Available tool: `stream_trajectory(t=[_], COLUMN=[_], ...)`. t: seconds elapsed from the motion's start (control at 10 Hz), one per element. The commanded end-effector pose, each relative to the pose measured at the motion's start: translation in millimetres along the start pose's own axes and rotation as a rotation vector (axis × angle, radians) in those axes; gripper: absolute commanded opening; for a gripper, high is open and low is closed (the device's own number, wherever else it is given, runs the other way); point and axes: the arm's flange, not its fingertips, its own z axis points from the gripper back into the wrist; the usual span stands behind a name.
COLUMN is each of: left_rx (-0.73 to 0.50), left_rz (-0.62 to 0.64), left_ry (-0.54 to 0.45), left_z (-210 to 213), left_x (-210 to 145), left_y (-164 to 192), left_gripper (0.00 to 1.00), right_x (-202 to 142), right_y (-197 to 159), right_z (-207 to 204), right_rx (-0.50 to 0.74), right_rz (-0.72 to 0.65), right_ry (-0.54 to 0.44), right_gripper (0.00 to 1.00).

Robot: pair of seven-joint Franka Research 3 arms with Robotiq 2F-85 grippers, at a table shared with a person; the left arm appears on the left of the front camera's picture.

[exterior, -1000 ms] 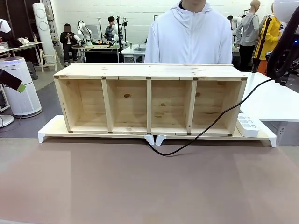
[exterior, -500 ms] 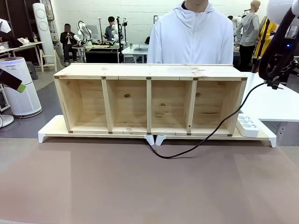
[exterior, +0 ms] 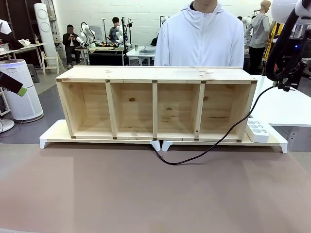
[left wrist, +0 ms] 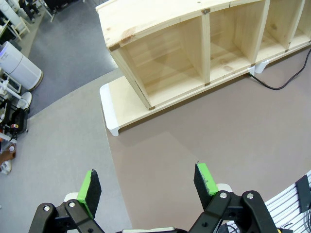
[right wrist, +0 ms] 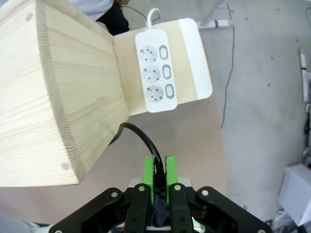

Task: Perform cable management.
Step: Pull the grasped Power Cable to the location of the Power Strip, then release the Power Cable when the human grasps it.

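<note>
Overhead, cable [right wrist: 146,141] clamped between right gripper's [right wrist: 159,161] closed pads [right wrist: 148,171]; left gripper [left wrist: 147,182] spread wide.

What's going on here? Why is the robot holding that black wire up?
The robot's right hand is shut on one end of the cable, holding it up beside the right end of the shelf. A power strip lies below it. The rest of the cable droops down and loops across the table in front of the shelf. The left hand is open and holds nothing. A person stands behind the shelf.
</note>
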Motion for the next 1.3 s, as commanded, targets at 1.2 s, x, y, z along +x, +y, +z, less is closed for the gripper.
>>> stream_trajectory(t=[1.2], left_rx=[0.004], left_rz=[0.000], left_ry=[-0.004], left_z=[-1.3], left_x=[1.6], left_y=[0.2], left_gripper=[1.00], right_x=[2.4], right_y=[2.5], right_z=[2.6], right_rx=[-0.002], right_rz=[0.007], right_ry=[-0.002], right_gripper=[0.12])
